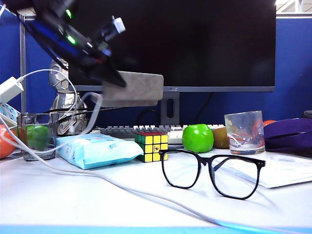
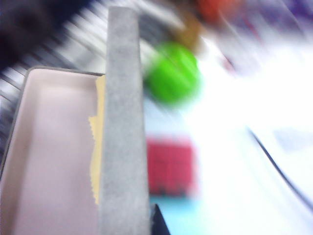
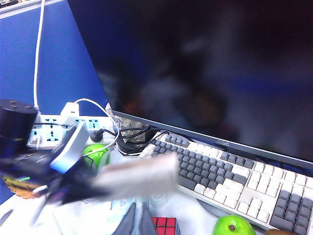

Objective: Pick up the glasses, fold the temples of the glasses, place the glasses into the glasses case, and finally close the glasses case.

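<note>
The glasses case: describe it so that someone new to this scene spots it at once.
Start at the big dark monitor. In front of its lower left corner the left gripper holds the glasses case in the air. It is the only grey suede oblong, unlike the light blue tissue pack lying below.

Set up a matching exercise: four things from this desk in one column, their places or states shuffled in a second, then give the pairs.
1. glasses case
2. glasses
3. Rubik's cube
4. green apple

A. on the table, temples unfolded
B. between tissue pack and apple
C. lifted, held by the left gripper
D. beside the swirl-marked drinking glass

Pairs: 1-C, 2-A, 3-B, 4-D
</note>
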Action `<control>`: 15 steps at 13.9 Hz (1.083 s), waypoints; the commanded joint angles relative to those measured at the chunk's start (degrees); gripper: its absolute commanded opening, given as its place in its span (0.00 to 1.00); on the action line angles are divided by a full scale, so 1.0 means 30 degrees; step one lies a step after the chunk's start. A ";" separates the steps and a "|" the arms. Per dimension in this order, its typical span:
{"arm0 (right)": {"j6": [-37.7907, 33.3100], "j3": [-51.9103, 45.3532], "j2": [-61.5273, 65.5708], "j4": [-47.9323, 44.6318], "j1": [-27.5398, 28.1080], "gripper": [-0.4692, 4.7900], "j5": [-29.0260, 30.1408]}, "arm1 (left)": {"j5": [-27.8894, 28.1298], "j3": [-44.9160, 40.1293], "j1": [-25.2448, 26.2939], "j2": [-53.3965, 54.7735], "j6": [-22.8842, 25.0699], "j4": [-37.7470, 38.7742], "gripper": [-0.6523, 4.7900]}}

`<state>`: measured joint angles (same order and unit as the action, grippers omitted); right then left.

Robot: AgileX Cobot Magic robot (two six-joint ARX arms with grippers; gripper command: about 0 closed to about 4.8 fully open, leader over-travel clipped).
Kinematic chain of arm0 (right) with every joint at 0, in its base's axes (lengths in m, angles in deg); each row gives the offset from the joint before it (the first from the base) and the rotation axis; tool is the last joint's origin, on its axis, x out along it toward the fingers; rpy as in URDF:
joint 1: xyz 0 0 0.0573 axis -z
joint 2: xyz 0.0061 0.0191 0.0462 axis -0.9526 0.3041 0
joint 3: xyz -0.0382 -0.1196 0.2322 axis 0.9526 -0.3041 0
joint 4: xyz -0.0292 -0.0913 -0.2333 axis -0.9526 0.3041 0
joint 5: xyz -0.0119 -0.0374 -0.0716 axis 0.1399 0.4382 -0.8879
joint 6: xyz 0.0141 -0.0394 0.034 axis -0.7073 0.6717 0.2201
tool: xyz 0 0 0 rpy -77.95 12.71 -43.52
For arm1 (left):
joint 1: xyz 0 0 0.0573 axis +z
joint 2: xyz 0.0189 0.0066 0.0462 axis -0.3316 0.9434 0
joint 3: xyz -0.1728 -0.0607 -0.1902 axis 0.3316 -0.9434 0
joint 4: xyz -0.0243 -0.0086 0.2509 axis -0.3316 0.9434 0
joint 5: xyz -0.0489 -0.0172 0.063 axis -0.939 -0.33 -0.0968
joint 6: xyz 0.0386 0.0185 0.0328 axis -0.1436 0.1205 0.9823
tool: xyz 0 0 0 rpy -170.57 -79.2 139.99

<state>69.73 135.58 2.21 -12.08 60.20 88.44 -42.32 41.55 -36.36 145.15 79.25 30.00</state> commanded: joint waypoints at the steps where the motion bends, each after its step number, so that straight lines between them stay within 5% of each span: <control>1: 0.0073 0.0073 -0.0058 -0.0321 -0.0029 0.08 0.0029 | -0.0277 0.0073 -0.0022 -0.0954 0.3198 0.6513 0.11; 4: 0.0066 0.0073 -0.0058 -0.0335 -0.0036 0.08 0.0036 | -0.0342 -0.0933 -0.0452 -0.0954 0.4277 1.0499 0.11; 7: 0.0058 0.0073 -0.0058 -0.0306 -0.0044 0.08 0.0051 | -0.1217 -0.1231 -0.1887 -0.1384 0.4284 0.9588 0.11; 9: 0.0058 0.0073 -0.0066 -0.0175 -0.0044 0.08 0.0131 | -0.1027 -0.1209 -0.2616 -0.1734 0.2237 0.6390 0.11; 15: 0.0066 0.0073 -0.0058 0.0066 -0.0044 0.08 0.0612 | 0.1603 -0.1217 -0.2608 -0.2011 0.2324 0.7657 0.11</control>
<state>69.73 135.58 2.21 -11.38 60.16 89.97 -37.99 37.73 -44.25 139.93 85.77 51.48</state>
